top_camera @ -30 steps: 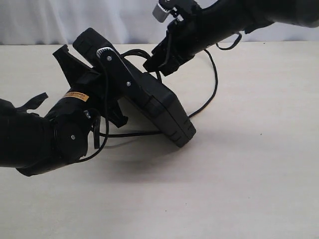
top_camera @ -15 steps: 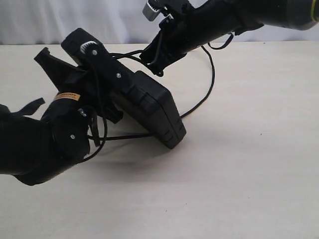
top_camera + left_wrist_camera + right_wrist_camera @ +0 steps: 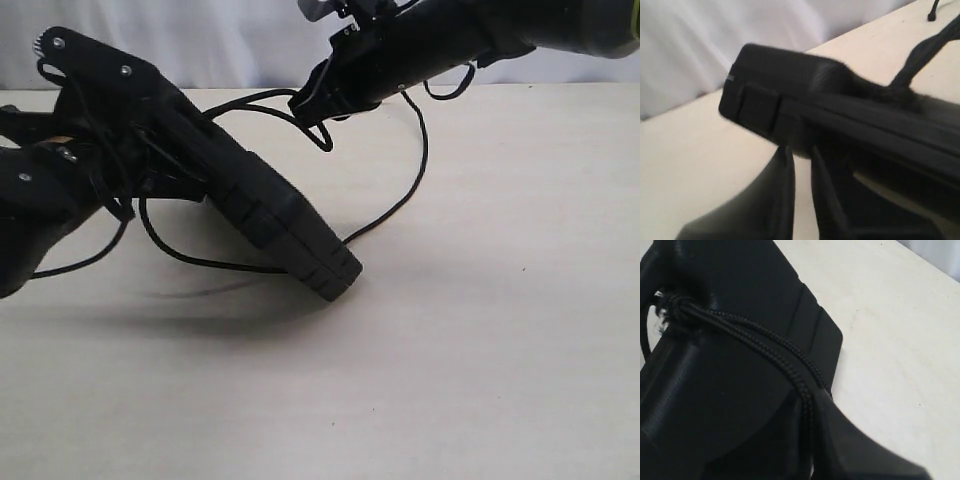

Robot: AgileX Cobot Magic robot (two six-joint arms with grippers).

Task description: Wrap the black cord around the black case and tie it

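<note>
The bulky black left arm (image 3: 35, 205) reaches in low from the left side, with its wrist rolled and tipped upward. At its end the left gripper (image 3: 170, 150) is clamped on one end of the flat matte black plastic case (image 3: 285, 230) and holds it tilted. Seen from the left wrist, its two fingers stand close together against the case's edge. The black right arm (image 3: 480, 30) slants down from the upper right, reaching past the middle. The right gripper (image 3: 312, 108) points down and leftward, its jaws pressed tight together on the thin black braided cord (image 3: 765, 342).
</note>
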